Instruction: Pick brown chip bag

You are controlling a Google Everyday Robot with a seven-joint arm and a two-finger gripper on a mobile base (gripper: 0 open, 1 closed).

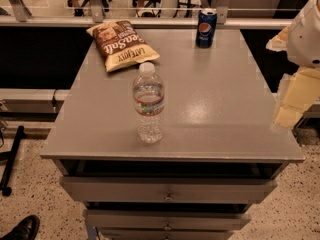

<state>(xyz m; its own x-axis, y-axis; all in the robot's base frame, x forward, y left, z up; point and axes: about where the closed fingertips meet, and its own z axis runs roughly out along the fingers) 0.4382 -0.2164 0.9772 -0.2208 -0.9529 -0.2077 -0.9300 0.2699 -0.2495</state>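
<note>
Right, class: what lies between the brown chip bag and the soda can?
In the camera view, only bare tabletop lies between the brown chip bag and the soda can, near the far edge. The pincer hangs beside its right edge.

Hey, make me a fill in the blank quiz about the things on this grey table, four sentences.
The brown chip bag lies at the far ____ corner of the table.
The water bottle stands ____, closest to the front edge.
The blue can at the far edge bears a ____ logo.
The gripper hangs beyond the table's ____ edge, away from the bag.
Missing words: left, upright, Pepsi, right.
</note>
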